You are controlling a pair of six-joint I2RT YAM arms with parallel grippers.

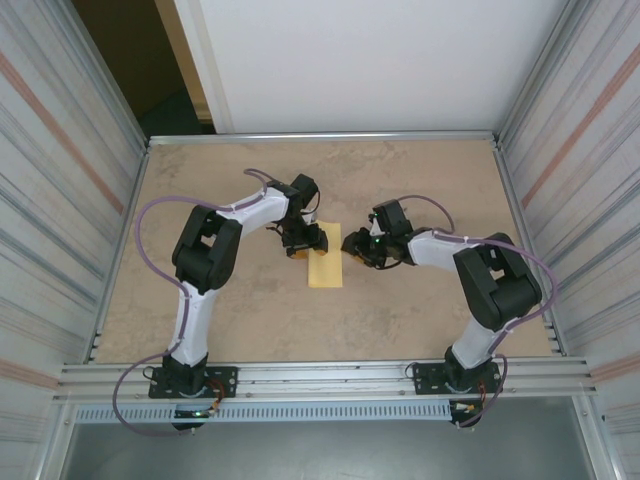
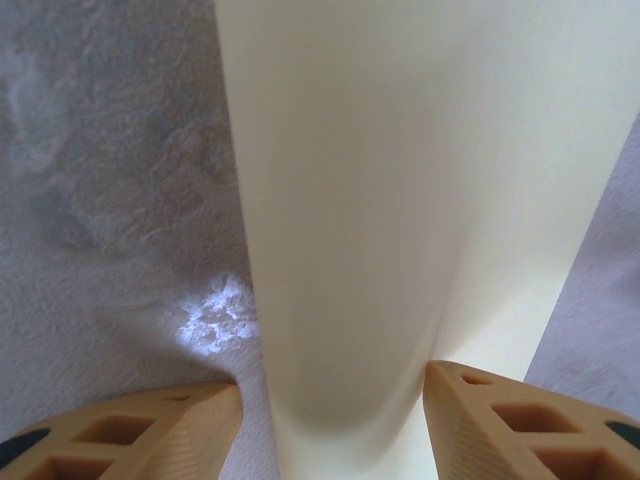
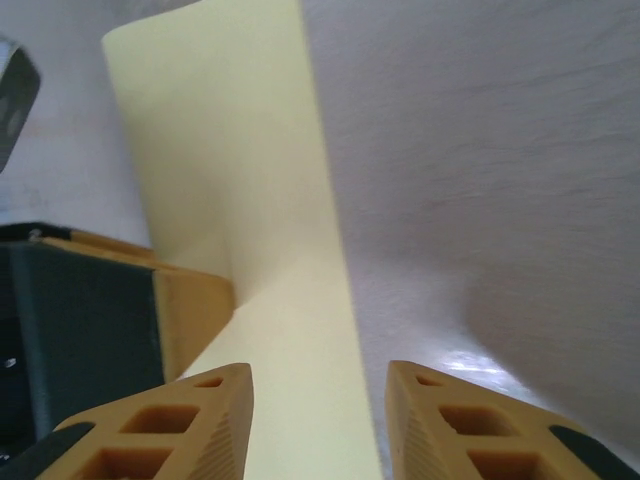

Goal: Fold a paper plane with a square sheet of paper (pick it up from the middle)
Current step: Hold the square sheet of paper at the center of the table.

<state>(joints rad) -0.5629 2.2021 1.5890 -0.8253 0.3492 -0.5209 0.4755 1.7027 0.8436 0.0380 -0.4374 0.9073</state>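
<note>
The square sheet of paper (image 1: 325, 262) lies mid-tabletop (image 1: 420, 180) between the two arms. It is thin, matte, pale yellow and unmarked, and from above it reads as a narrow upright rectangle. The tabletop is a mottled beige surface with a faint stone-like grain.

The left pincer (image 1: 305, 240) is at the sheet's left edge. In its wrist view the paper (image 2: 400, 180) rises as a smooth rounded roll between the tan, hollow-celled plastic fingers (image 2: 150, 435). The jaws stand partway apart, but it cannot be told whether they squeeze the roll.

The right pincer (image 1: 356, 250) is at the sheet's right edge. Its ribbed tan fingers (image 3: 470, 420) stand open, straddling the paper (image 3: 260, 180), with bare tabletop between the sheet's edge and one finger. Beyond, a flap stands up against the other arm's tan finger (image 3: 190, 310).
</note>
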